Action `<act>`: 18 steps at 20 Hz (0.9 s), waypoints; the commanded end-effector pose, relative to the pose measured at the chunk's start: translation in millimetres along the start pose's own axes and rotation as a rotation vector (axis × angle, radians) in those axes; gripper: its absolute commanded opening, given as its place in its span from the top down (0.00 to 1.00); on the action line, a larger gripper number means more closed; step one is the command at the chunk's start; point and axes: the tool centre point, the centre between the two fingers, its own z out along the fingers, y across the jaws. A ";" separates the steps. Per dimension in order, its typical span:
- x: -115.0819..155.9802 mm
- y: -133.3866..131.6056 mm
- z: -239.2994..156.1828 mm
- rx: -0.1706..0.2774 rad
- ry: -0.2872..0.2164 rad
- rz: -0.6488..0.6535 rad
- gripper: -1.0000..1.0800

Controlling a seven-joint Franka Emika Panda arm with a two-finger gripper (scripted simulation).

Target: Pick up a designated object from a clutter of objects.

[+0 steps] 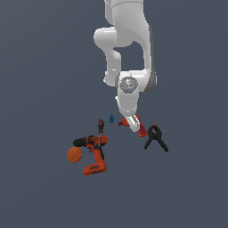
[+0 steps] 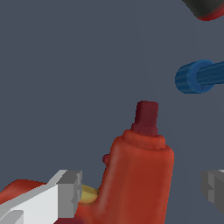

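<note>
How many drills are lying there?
2. A small red drill sits under the robot's fingers, beside the black clamp; a bigger orange-red drill lies next to the orange ball.

A simulated test scene is shown rather than a real room. A flat, featureless dark grey-blue ground fills both views, with no walls, furniture or fixtures. Objects are rendered with textured surfaces. Workshop-type items are scattered on the ground: a large orange-red drill, a black spring clamp and an orange ball.
</note>
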 end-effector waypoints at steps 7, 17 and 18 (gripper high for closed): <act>-0.4 1.0 6.8 -0.001 0.000 0.008 0.00; -0.5 2.2 29.6 -0.001 0.000 0.012 1.00; -0.5 2.2 29.6 -0.001 0.000 0.012 1.00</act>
